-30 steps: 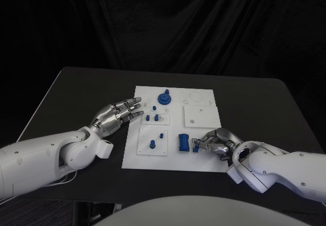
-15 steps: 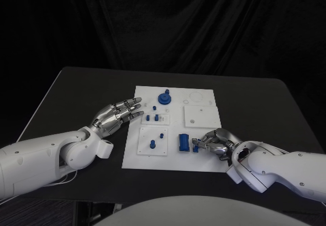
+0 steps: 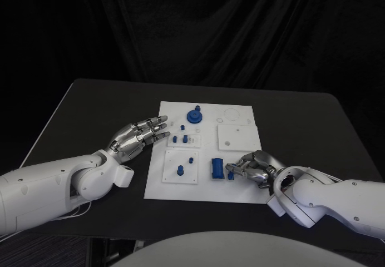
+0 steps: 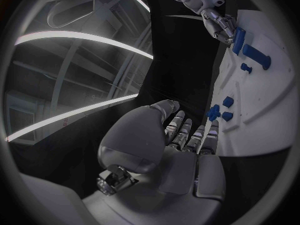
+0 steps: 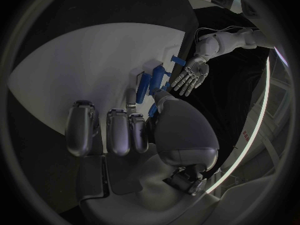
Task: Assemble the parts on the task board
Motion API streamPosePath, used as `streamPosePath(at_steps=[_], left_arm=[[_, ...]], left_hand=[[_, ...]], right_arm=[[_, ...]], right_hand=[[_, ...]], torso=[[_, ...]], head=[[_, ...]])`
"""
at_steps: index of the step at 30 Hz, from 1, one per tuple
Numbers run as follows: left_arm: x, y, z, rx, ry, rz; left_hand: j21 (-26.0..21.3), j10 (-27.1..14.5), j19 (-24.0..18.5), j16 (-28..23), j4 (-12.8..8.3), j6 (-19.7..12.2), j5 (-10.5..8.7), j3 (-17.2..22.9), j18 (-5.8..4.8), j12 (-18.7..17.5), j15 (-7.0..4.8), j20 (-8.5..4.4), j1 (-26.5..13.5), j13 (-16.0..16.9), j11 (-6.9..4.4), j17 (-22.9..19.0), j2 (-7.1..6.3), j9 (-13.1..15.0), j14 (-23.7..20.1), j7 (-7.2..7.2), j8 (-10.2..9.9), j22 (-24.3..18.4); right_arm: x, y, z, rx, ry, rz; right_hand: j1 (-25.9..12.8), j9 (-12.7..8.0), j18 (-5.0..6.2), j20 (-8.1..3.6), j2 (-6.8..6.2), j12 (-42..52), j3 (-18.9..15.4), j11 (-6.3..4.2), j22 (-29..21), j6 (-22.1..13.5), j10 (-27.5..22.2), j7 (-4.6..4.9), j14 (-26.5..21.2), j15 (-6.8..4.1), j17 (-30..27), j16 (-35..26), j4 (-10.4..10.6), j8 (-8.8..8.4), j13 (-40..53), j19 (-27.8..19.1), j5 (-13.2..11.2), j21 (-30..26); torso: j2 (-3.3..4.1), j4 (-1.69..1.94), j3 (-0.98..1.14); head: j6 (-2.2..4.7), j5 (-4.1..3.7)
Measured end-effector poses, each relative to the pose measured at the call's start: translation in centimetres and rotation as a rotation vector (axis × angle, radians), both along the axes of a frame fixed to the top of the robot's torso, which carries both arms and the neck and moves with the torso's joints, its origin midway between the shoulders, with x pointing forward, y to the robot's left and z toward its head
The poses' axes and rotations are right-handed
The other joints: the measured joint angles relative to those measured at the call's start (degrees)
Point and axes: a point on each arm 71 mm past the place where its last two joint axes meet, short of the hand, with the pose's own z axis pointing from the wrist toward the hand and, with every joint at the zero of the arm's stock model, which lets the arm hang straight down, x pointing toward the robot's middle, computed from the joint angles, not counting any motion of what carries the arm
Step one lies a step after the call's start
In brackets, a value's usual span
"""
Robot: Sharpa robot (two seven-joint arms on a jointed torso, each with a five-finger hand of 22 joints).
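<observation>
Head camera looks down steeply from above the table's [image 3: 96, 111] near edge, board [image 3: 241, 192] centred, facing 12 o'clock. Each wrist camera sits close behind its own palm; both share the board [image 4: 262, 130] [image 5: 75, 75] and the opposite hand.

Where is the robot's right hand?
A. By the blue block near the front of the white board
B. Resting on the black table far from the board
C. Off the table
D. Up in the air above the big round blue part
A: the right hand is held over the task board with its fingertips at the blue block near the board's front edge.
</observation>
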Motion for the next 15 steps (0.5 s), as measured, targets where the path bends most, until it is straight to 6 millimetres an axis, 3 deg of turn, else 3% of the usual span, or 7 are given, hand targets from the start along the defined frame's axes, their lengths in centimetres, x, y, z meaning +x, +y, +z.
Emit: streamPosePath(at_steps=[9,15], left_arm=[[-0.05,-0.03,-0.07,0.000,0.003,-0.002],[-0.07,-0.01,-0.10,0.001,0.005,-0.002]], left_hand=[[0.0,0.0,0.0,0.0,0.0,0.0,0.00,0.0,0.00,0.0,0.00,0.00,0.0,0.0,0.00,0.0,0.00,0.0,0.0,0.00,0.0,0.0],[0.0,0.0,0.0,0.0,0.0,0.0,0.00,0.0,0.00,0.0,0.00,0.00,0.0,0.0,0.00,0.0,0.00,0.0,0.0,0.00,0.0,0.0]], right_arm=[[0.06,0.09,0.18,0.000,-0.027,0.012],[0.10,0.08,0.30,-0.001,-0.045,0.016]], right_hand=[[0.0,2.4,0.00,0.00,0.02,0.0,-1.5,0.00,0.0,-1.2,0.0,-0.23,0.0,0.00,-0.1,0.0,0.2,2.85,0.0,0.0,0.0,0.0],[0.9,4.9,0.00,0.00,0.86,0.0,-2.5,-0.10,0.0,-2.4,-0.1,-0.53,0.0,0.00,-0.1,0.0,0.0,5.53,0.0,0.0,0.3,0.0]], torso=[[-0.03,-0.02,0.00],[-0.02,-0.04,0.01]], head=[[0.00,0.07],[0.00,0.13]])
